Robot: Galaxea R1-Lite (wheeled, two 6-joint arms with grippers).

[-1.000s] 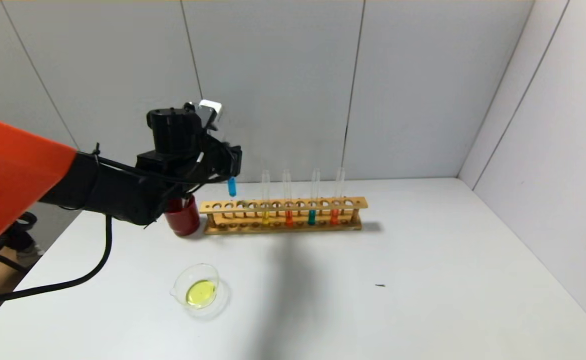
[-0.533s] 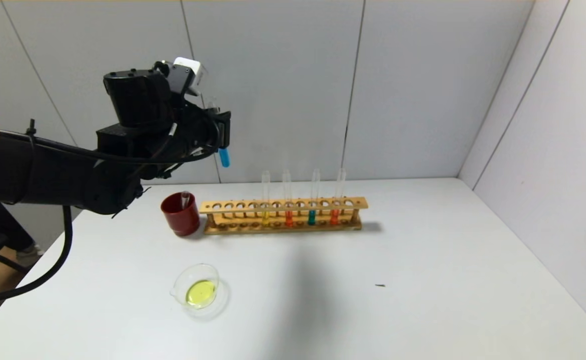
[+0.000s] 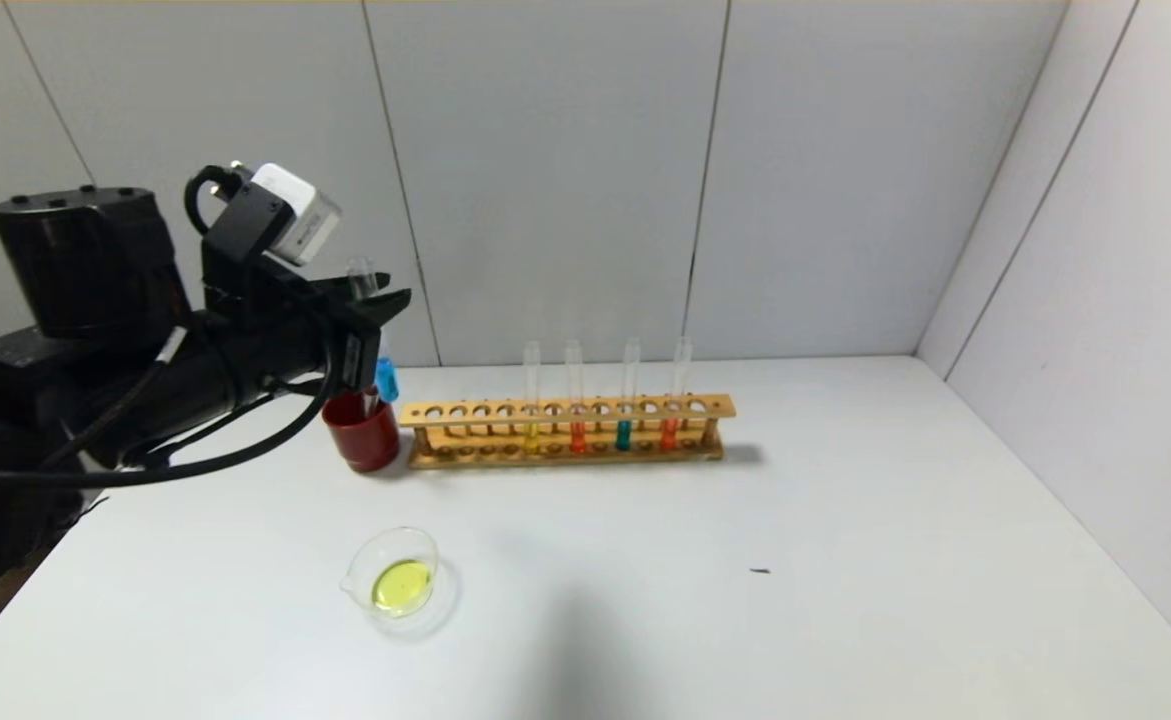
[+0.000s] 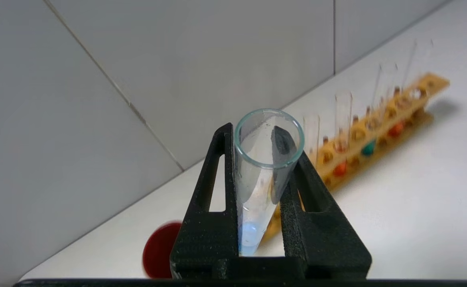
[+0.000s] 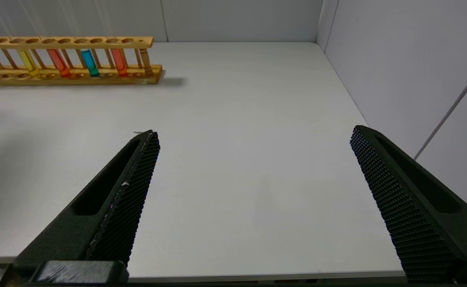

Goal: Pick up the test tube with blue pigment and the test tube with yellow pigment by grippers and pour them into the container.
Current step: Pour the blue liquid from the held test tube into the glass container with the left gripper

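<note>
Since a second ago, the left gripper [image 3: 377,318] has been pulled back from the rack [image 3: 565,432] toward the robot's left, with its jaws pinching the blue tube [image 3: 382,370]. This tube is held upright above the red cup [image 3: 361,431], with blue liquid at its bottom. One clear tube is seen in the cup. Yellow liquid is seen in the dish [image 3: 397,577] on the white surface [image 3: 745,560]. The yellow tube [image 3: 531,392], two orange tubes and a teal tube are kept in the rack. The right gripper [image 5: 253,199] is parked well above the surface, jaws spread wide.
</note>
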